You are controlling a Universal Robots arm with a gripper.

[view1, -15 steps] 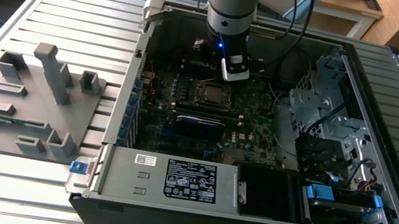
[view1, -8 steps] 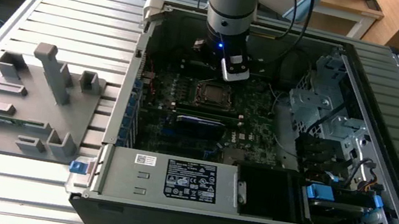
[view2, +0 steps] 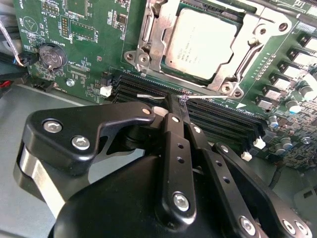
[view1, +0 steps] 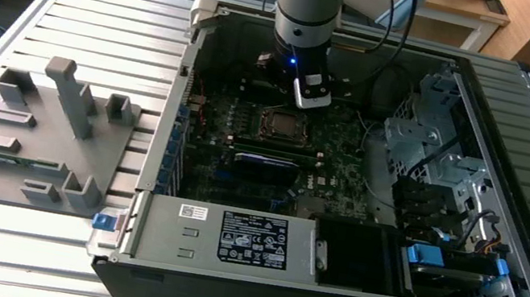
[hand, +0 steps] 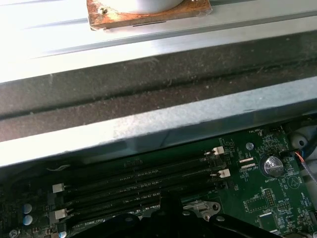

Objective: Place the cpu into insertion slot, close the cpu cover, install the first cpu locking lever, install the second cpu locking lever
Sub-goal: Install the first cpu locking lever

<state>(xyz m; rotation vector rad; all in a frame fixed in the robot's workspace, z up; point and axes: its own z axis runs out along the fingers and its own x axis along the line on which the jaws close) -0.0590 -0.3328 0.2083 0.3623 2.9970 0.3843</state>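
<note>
Because the small square chip with the pale silvery face (view2: 200, 42) lies in the square socket with the silvery rim (view2: 140, 58) just ahead of the black gripper (view2: 181, 100), and the thin silvery window frame (view2: 159, 32) lies flat over it, the first two jobs look done. The gripper's fingers (view2: 173, 134) are pressed together, tips right at a thin silvery wire lever (view2: 148, 95) beside the socket; I cannot tell if they pinch it. The lever jobs look left to do.

A ribbed grey metal table (view1: 104, 6) stands before pale wooden desks (view1: 475, 7).
</note>
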